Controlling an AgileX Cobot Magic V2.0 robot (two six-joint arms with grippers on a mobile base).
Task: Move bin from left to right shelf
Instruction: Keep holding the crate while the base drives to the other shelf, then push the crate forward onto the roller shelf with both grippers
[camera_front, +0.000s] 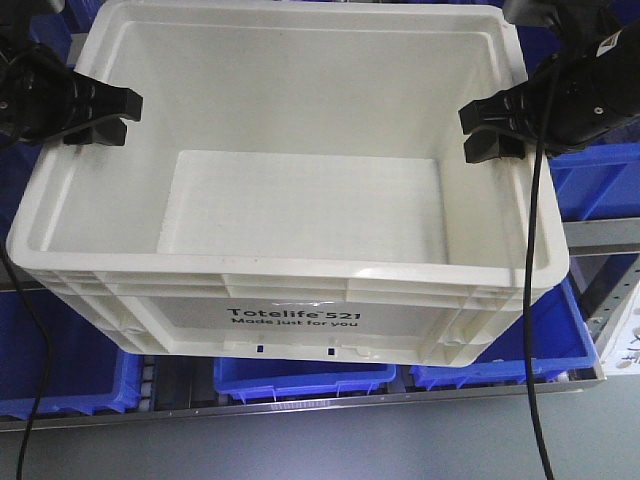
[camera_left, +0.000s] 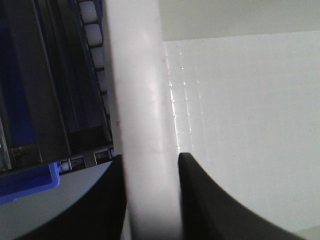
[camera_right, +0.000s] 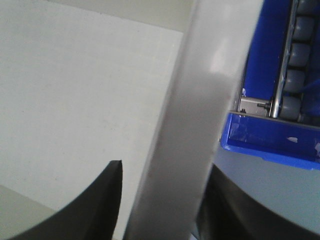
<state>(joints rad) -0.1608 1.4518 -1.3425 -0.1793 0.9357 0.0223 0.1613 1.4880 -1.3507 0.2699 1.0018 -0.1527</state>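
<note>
The white bin (camera_front: 300, 215) is suspended between both end effectors, above the blue bins (camera_front: 300, 378). The left end effector (camera_front: 104, 118) and right end effector (camera_front: 490, 130) each clamp an opposite side wall.

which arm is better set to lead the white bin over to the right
Right, slightly. The left claw and right claw each straddle a side rim of the bin, so neither carries it alone; the right sits on the side of travel, so it probably leads.

Blue bins (camera_front: 300, 378) half hidden under bin (camera_front: 300, 225).
</note>
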